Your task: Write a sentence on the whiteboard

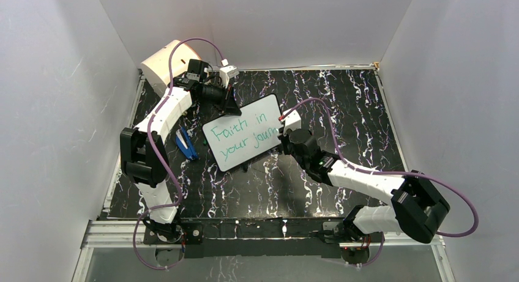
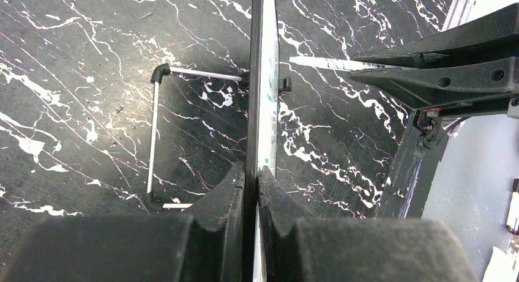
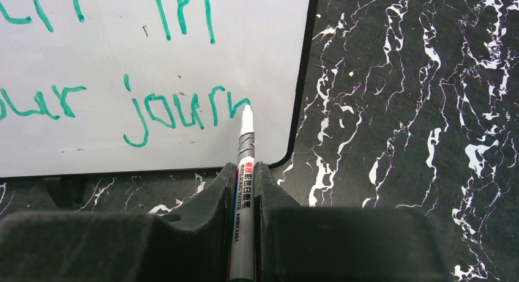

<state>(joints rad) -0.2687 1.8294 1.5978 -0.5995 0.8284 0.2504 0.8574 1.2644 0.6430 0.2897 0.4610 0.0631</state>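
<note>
Green marker lettering, the sentence (image 1: 245,141), running across the whiteboard (image 1: 267,106) in two slanted lines, reading "Faith in" above "your journ". Propped at a tilt near the middle of the black, white-veined tabletop (image 1: 349,104), turned at an angle, writing side up and toward the arms' bases.

Pinched at the far edge by the left gripper (image 2: 252,172), closed down narrow with one finger on each face of the thin black frame. Seen edge-on from the left wrist, with a bent wire stand (image 2: 153,135) reaching out from the back of the board onto the tabletop.

Clamped tight in the right gripper (image 3: 245,172), by the barrel: a silver marker (image 3: 245,138) with printed labelling, pointing away from the wrist toward the board. White tip at the end of the last "n" of "journ", on the glossy surface as far as can be told, close to the board's lower right corner and just inside the black frame. From above, right gripper just beside the board's right edge and left gripper at the middle of the far edge — one beside the lettering, the other above it.

Off to the left, flat on the tabletop beside the left arm: a small blue object (image 1: 186,144), too small to name with certainty, near the board's left edge but apart from it. Further back, in the far left corner behind the left arm — a cream cylindrical drum (image 1: 160,65).
</note>
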